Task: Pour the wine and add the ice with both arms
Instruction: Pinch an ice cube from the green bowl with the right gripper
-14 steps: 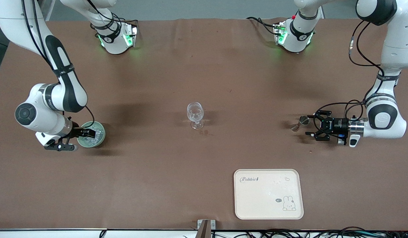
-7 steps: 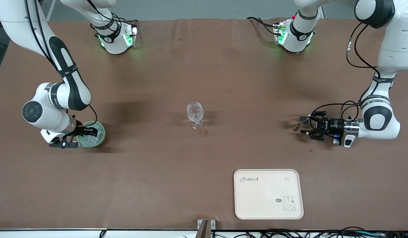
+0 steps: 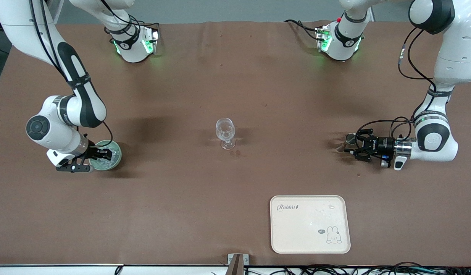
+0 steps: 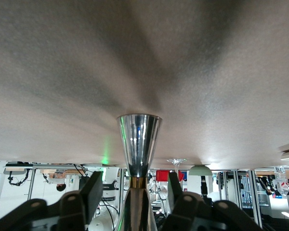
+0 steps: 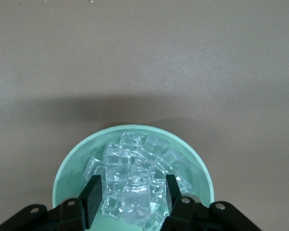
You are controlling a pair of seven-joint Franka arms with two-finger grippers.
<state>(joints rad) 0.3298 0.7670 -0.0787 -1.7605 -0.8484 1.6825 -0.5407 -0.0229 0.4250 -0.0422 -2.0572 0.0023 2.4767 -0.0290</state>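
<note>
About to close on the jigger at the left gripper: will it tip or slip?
The jigger is tall, flaring from a narrow waist, so a sideways nudge could likely tip it. Its polished metal looks slippery. The left gripper straddles that waist, fingers apart, so the flare above may resist sliding.

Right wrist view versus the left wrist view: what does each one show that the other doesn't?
Only the right wrist view shows the ice heaped in a green bowl, with the right gripper open, its fingers reaching down into the heap. Only the left wrist view shows a shiny metal measuring cup standing between the open fingers of the left gripper, plus the wine glass small in the distance. Both show the brown table.
</note>
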